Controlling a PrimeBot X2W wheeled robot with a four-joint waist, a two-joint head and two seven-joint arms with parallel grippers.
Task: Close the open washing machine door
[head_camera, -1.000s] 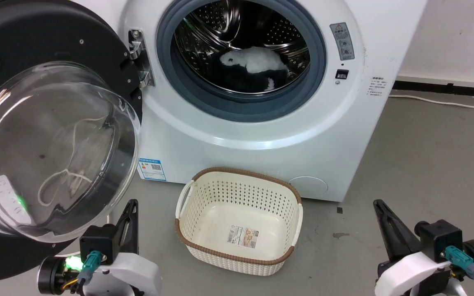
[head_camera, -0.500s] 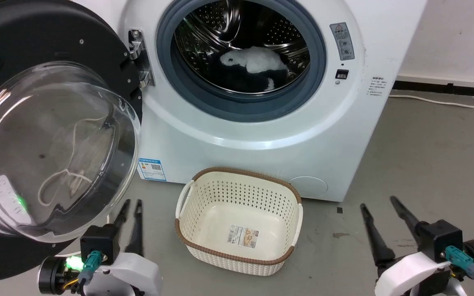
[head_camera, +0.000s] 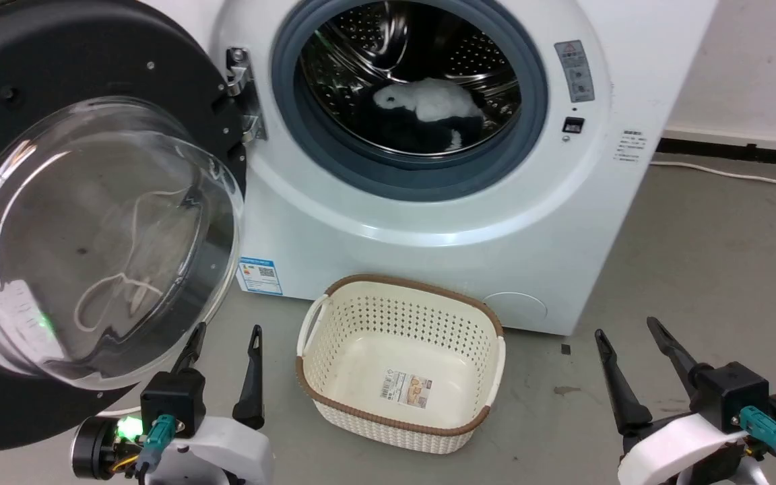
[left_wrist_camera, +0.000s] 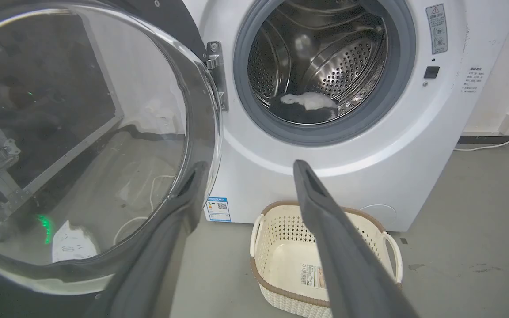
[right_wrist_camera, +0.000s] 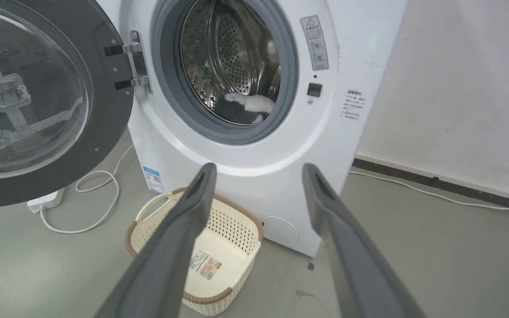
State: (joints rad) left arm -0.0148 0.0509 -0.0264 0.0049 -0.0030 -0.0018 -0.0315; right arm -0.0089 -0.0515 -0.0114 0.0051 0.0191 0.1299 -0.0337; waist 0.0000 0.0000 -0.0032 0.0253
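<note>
the washing machine door [head_camera: 91, 222] hangs wide open, left of the drum [head_camera: 408, 87]. left gripper [head_camera: 228, 328] and right gripper [head_camera: 625, 327] have fingers apart, empty. blue sticker [head_camera: 260, 273] and grey warning label [head_camera: 574, 71] are too small to read. right wrist view shows a white cable [right_wrist_camera: 115, 198] under the door.

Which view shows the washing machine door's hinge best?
The right wrist view: the hinge shows whole, both brackets reaching the black door. The head view sees it steeply from above; in the left wrist view the door's glass rim hides its left side.
</note>
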